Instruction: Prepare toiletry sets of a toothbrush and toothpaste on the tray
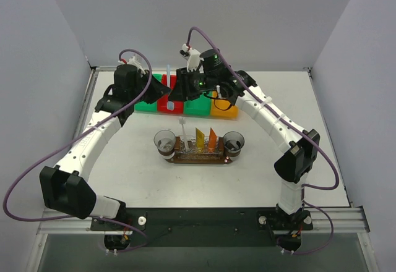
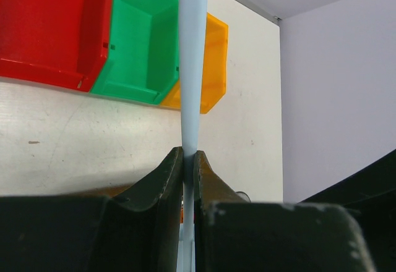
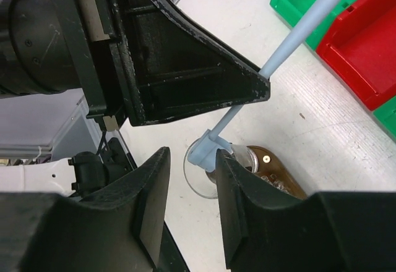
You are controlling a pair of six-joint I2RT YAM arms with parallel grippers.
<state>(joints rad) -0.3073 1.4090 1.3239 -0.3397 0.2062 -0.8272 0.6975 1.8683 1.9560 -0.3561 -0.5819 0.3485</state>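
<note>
From above, the tray (image 1: 199,158) lies mid-bench. It carries a clear cup (image 1: 165,141) at each end, a second toothbrush (image 1: 183,130) standing up, and the yellow toothpaste (image 1: 199,137) and orange toothpaste (image 1: 212,137) beside it. Beyond the tray, near the coloured bins (image 1: 185,106), the left hand (image 1: 165,90) and right hand (image 1: 184,88) meet. A pale toothbrush (image 1: 167,73) rises between them, its long axis near upright.

In the left wrist view, the left hand (image 2: 189,159) is clamped narrow on the toothbrush (image 2: 192,49). The shaft runs straight out from the fingertips, past the bins. It is a slim, smooth, bluish-white stick.

In the right wrist view, the right hand (image 3: 192,167) stands only partly open. The toothbrush (image 3: 297,34) slants down from the upper right, passes the left hand's finger (image 3: 204,80), and its lower end sits just in the gap between the right fingers. I cannot tell whether it touches either pad. Under it, one cup and the rounded end of the tray (image 3: 278,176) show.

The right hand is nearer the free end, so I judge a handover is next. It would close across the thin shaft, which could twist if pinched off-centre.
</note>
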